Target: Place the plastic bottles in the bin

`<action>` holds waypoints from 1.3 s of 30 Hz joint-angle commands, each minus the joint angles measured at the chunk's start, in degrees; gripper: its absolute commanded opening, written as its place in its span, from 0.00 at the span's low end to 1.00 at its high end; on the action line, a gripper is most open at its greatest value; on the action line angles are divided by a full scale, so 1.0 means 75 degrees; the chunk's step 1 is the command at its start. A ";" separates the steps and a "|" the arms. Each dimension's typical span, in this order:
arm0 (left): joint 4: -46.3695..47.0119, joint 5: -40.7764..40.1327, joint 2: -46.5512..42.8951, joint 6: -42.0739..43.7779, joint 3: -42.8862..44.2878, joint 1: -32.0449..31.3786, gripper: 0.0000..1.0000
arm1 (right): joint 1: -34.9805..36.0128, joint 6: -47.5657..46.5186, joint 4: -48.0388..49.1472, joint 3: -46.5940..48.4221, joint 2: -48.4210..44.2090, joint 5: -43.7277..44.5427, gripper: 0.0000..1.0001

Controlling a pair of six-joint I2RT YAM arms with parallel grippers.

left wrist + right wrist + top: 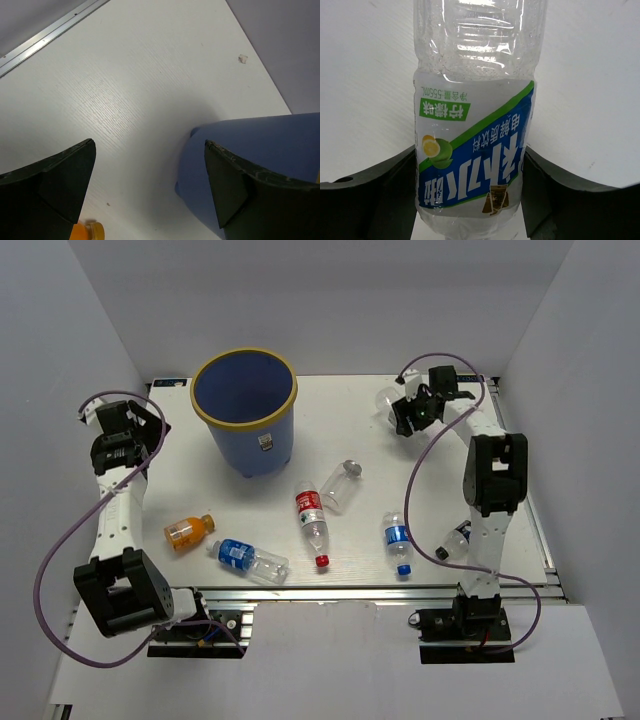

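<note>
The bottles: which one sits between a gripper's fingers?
The lemon-label bottle in the right gripper, far right on the table; the others lie free.

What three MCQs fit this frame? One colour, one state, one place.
1. What colour is the rim of the bin?
A. red
B. yellow
C. green

2. What state is the right tool in?
A. shut on a blue-and-green-labelled bottle
B. open and empty
C. shut on the bin's rim

3. Where is the orange-filled bottle?
A. in the bin
B. in the right tool
C. on the table

Key:
1 B: a yellow band rings the blue bucket's top.
2 A: in the right wrist view the fingers sit against both sides of the bottle.
3 C: it lies on its side on the white tabletop.
</note>
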 commanded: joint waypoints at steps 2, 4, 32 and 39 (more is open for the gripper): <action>-0.0026 -0.0055 -0.0469 -0.0407 -0.0189 0.0043 0.98 | 0.0394 0.0924 0.0199 0.0722 -0.2160 -0.0998 0.57; 0.0371 0.0028 -0.0633 -0.0489 -0.0575 0.0043 0.98 | 0.0641 0.1206 0.0444 0.0735 -0.2629 -0.1432 0.58; 0.0561 0.0521 -0.1301 -0.1169 -0.2358 0.0043 0.98 | 0.4860 0.4253 0.4840 0.4707 0.0310 -0.0051 0.89; -0.0562 0.0088 -0.1360 -0.1555 -0.1913 0.0055 0.98 | 0.4849 0.3727 0.4302 0.4638 -0.0460 -0.0168 0.89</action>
